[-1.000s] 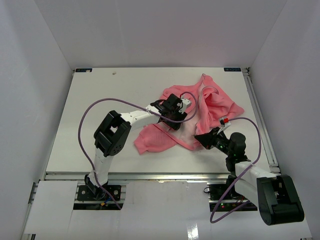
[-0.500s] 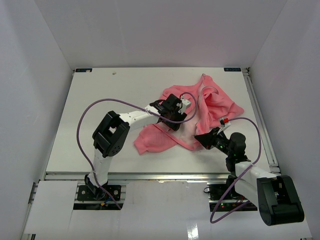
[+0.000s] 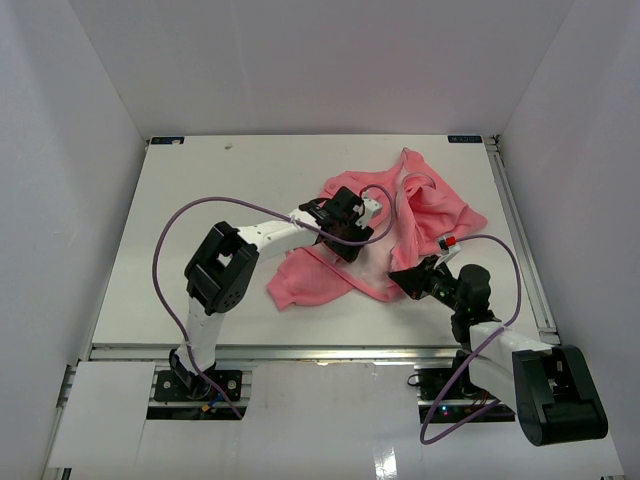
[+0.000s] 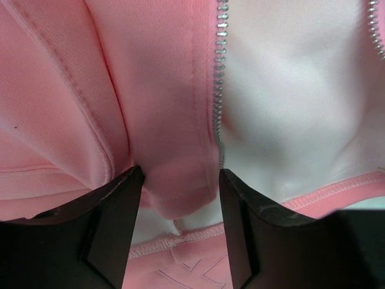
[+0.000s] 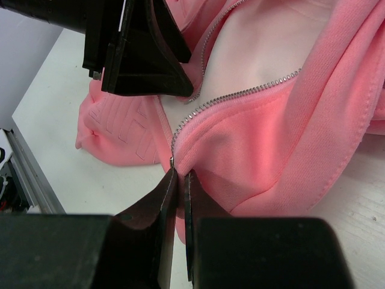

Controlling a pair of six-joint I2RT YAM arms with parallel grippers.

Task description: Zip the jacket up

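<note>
White table (image 3: 180, 250), white walls (image 3: 60, 150) on three sides.
1. My left gripper (image 4: 180, 180): over the middle of the jacket (image 3: 440, 215). Fingers (image 4: 114, 223) apart, astride a raised fold of salmon fabric just beside one row of zipper teeth (image 4: 218, 90).
2. Jacket: crumpled and unzipped, pale lining showing, lying right of the table's centre.
3. My right gripper (image 5: 180, 174): at the jacket's near edge. Fingers together, pinching the hem at the zipper's lower end.
</note>
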